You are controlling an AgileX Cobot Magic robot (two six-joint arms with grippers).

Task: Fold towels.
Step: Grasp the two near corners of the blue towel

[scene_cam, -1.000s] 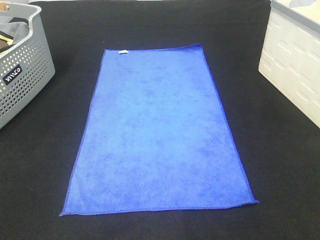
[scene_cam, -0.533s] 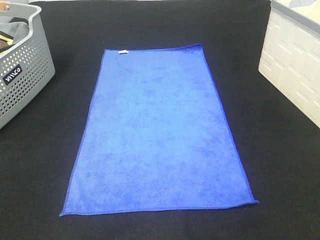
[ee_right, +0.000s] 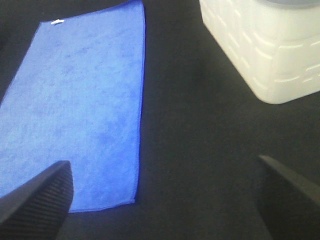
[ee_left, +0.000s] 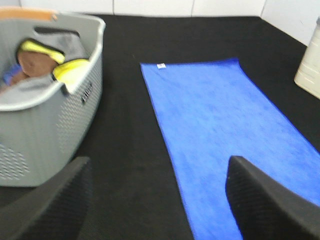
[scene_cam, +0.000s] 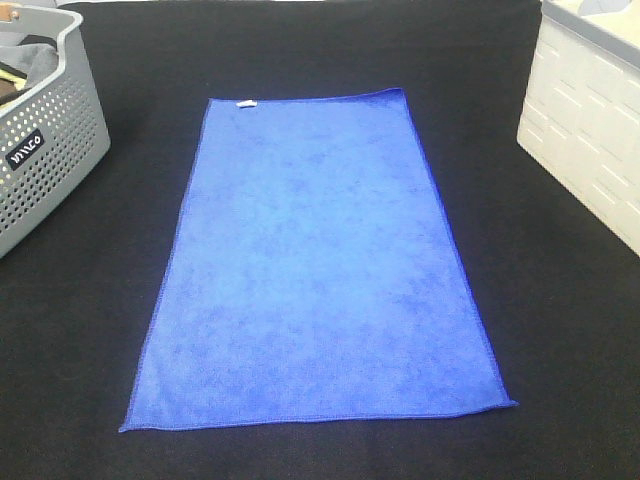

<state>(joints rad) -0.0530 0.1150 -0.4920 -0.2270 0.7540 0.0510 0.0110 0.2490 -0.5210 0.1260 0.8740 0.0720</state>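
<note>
The left pincer (ee_left: 157, 172) and right pincer (ee_right: 164, 167) gape empty near the towel (scene_cam: 315, 260); mismatched corner grabs could skew its fold.

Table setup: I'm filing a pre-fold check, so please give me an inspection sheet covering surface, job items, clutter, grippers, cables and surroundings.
Surface: black table top, matte.
Job's things: blue towel spread flat and unfolded, white tag at its far short edge.
Clutter: grey basket on the left holding cloths, yellow and grey; white crate on the right.
Grippers: left gripper open, holding nothing; right gripper open, holding nothing.
Cables: nothing seen.
Surroundings: white wall behind the table.
</note>
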